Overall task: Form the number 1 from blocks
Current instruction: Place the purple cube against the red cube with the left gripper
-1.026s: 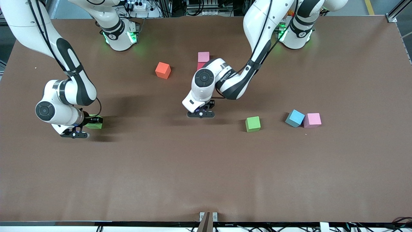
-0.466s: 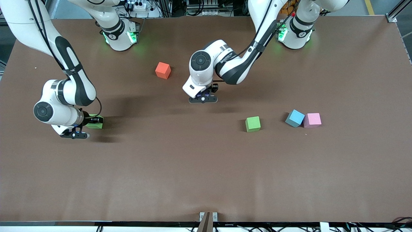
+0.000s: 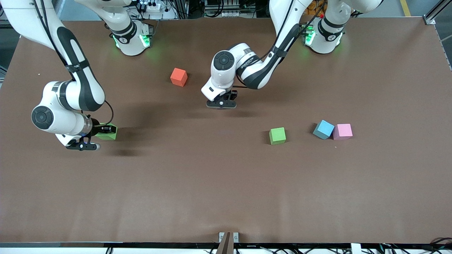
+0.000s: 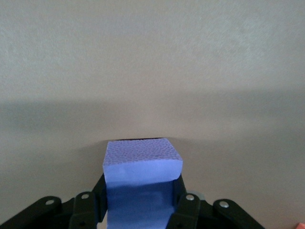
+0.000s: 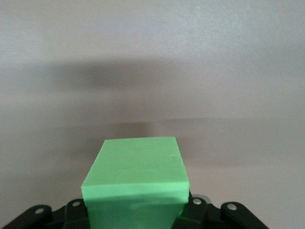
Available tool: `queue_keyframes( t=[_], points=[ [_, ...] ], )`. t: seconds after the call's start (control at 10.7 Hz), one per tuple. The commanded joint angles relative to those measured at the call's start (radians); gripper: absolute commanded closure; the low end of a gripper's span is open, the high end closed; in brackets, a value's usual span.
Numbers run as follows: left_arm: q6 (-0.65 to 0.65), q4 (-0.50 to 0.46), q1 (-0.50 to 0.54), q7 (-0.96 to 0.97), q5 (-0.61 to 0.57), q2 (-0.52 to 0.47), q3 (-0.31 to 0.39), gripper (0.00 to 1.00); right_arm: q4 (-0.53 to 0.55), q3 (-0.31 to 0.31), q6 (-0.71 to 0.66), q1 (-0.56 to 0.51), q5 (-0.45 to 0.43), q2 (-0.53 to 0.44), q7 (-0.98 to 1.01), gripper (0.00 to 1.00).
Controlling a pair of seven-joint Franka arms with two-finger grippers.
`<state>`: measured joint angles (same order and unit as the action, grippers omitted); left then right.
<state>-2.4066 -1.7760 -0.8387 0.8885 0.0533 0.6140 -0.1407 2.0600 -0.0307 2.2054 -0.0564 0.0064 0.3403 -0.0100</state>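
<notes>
left gripper (image 3: 221,104) clamped, right gripper (image 3: 82,145) clamped — both lifted

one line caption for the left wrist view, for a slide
Left hand shut on a purple block, over the bare brown table.

Brown matte tabletop (image 3: 226,183) spans view. Small metal bracket (image 3: 228,237) at tabletop edge nearest front camera. Power strip (image 3: 152,6) and cables past robot bases.

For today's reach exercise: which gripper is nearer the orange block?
Left. The left gripper is beside the orange block; the right gripper is toward the right arm's table end.
</notes>
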Motion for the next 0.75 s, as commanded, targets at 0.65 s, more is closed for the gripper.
queue_keyframes(
  t=[0.65],
  points=[
    [-0.219, -0.201, 0.003, 0.018, -0.023, -0.074, -0.051, 1.00, -0.015, -0.078, -0.095, 0.208, 0.090, -0.147, -0.206, 1.00]
  ],
)
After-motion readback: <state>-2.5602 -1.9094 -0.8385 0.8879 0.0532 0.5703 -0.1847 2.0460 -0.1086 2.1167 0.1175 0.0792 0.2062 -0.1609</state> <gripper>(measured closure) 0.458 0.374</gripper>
